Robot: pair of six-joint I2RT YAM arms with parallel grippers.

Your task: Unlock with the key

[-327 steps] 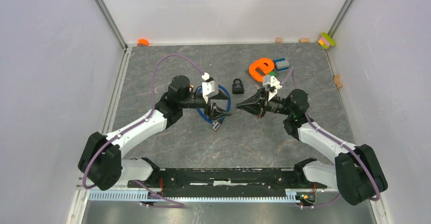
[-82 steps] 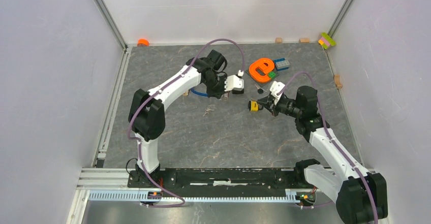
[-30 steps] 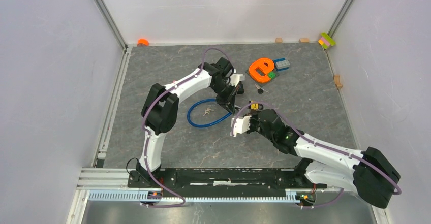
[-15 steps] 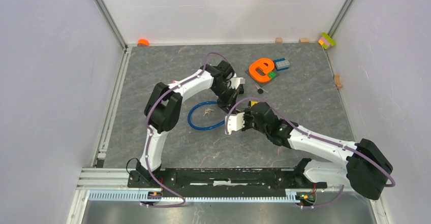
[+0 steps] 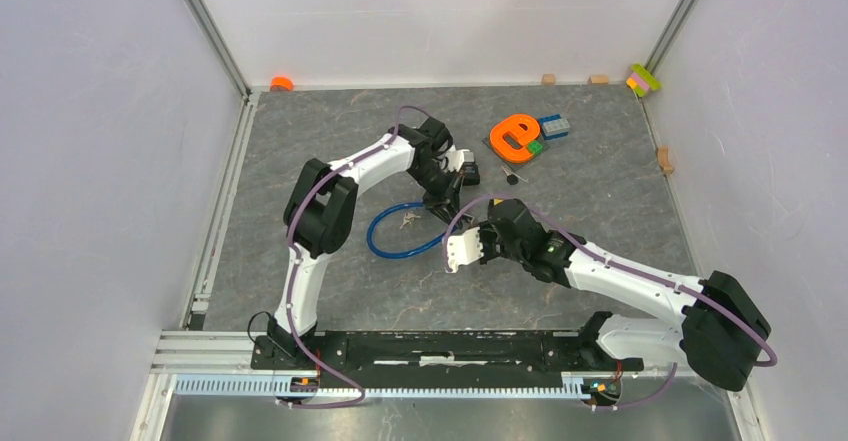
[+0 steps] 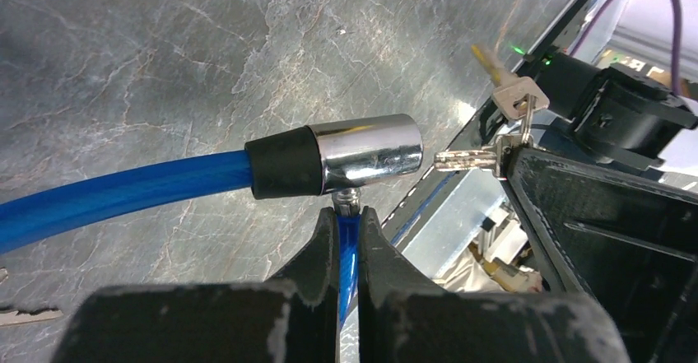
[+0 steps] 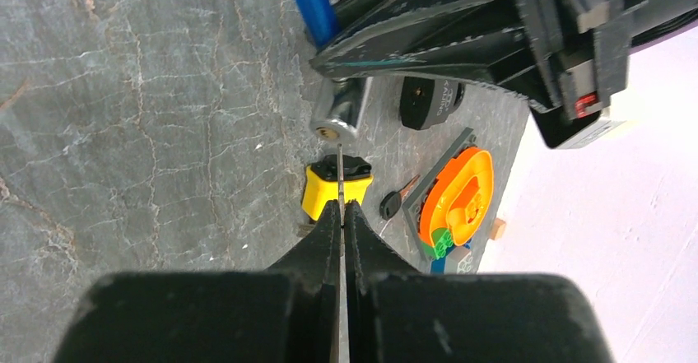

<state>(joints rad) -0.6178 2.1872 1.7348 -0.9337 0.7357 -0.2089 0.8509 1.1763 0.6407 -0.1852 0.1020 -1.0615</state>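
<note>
A blue cable lock (image 5: 398, 244) lies looped on the table. In the left wrist view my left gripper (image 6: 347, 219) is shut on the blue cable just below the chrome lock barrel (image 6: 370, 153). My right gripper (image 7: 340, 207) is shut on a thin key (image 7: 338, 174), whose tip is level with the keyhole face of the barrel (image 7: 335, 124). From the left wrist the key (image 6: 463, 160) meets the barrel's end, and spare keys (image 6: 514, 100) hang from its ring. Whether the tip is inside, I cannot tell. From above, both grippers (image 5: 447, 206) (image 5: 468, 223) meet mid-table.
A yellow padlock (image 7: 336, 186) lies just beyond the key. A black padlock (image 5: 468, 173), a black-headed key (image 7: 391, 205) and an orange letter on bricks (image 5: 515, 136) sit farther back. Loose keys (image 5: 408, 221) lie inside the cable loop.
My right arm has come down, turned and brought the key up to the lock barrel. The left arm came down and turned, and its gripper closed on the cable.
</note>
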